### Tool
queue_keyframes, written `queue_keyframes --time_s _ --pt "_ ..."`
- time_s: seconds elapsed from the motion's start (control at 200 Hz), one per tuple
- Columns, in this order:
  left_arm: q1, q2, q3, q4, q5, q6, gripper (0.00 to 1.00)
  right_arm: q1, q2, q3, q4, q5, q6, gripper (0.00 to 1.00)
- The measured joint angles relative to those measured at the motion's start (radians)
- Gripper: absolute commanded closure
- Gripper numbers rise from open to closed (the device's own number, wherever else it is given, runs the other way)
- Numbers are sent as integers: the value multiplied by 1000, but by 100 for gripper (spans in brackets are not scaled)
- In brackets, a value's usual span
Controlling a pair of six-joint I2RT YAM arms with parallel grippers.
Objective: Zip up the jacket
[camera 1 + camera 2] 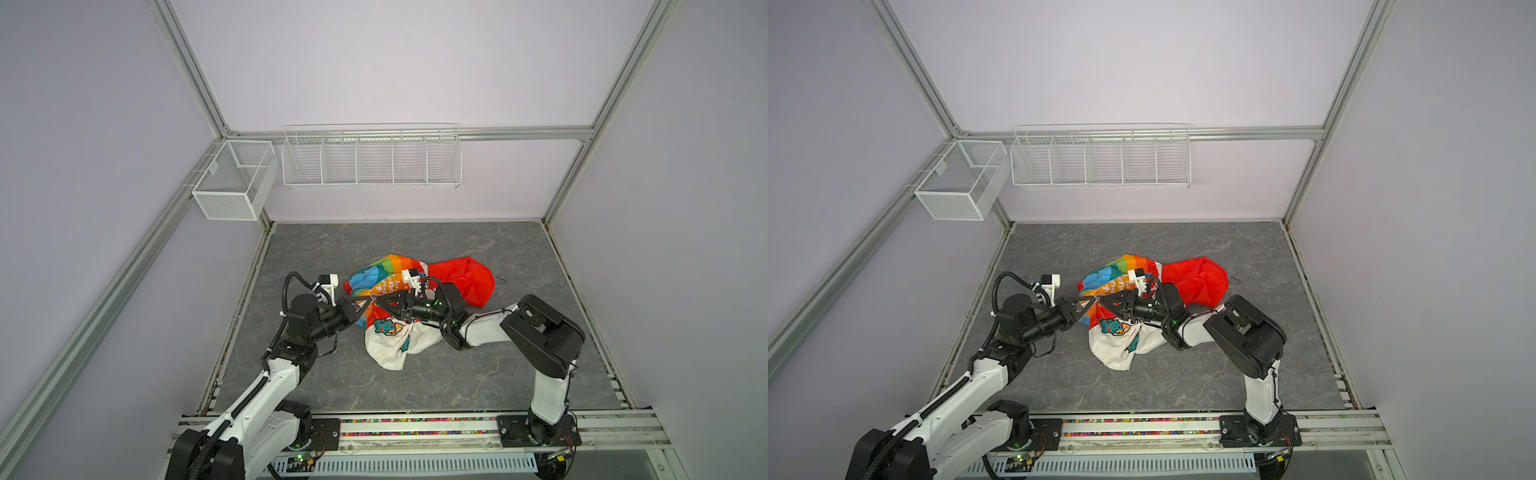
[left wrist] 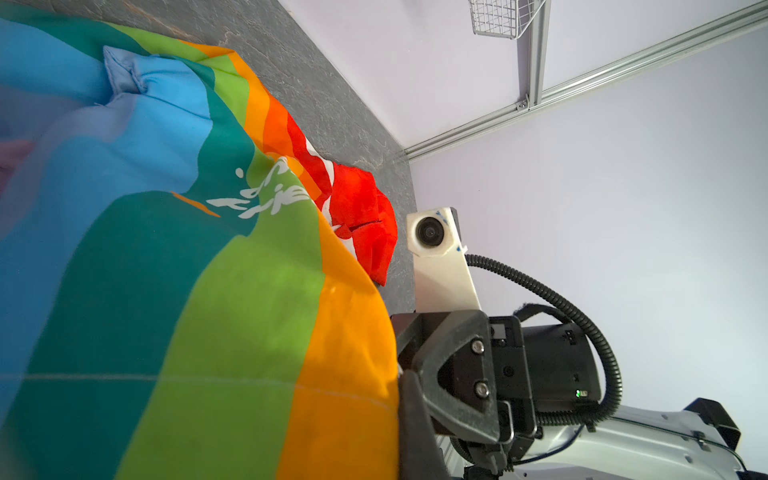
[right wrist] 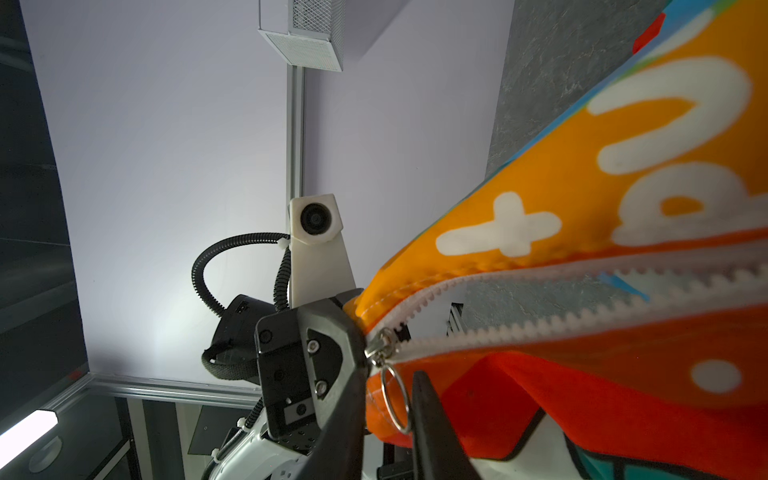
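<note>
Pinching the jacket hem in left jaws, we are straddling the ring with right jaws ajar, risking it slipping sideways.

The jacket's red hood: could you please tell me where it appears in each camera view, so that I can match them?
In a top view: the red hood lies right of centre, beside the rainbow half.
In a top view: the hood again, right of centre.
Left wrist: the hood shows beyond the rainbow fabric, on the grey table.
Right wrist: cannot tell; the broad red fabric below the zip may not be the hood.
Shared landmark: the white lettering, seen in all four.
</note>
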Motion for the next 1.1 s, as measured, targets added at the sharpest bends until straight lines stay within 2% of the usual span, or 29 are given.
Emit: queue_keyframes --time_s 0.315,0.44,0.605,0.71,0.935,1.1 --pt "0 -3 0 0 3 0 100 0 -5 1 -27 -10 -11 93" --pt "1 -11 0 -9 3 1 100 0 -14 8 -63 -11 -26 93" --pt "4 -24 0 -40 3 6 85 -1 -35 14 -135 -13 -65 93" --pt "6 -30 0 -56 3 8 82 -1 -58 26 -216 -13 -98 93" --pt "6 -47 0 -76 2 9 83 -2 -137 48 -387 -5 -193 93" --pt "6 -53 0 -82 -4 7 90 -5 -173 52 -467 8 -243 93"
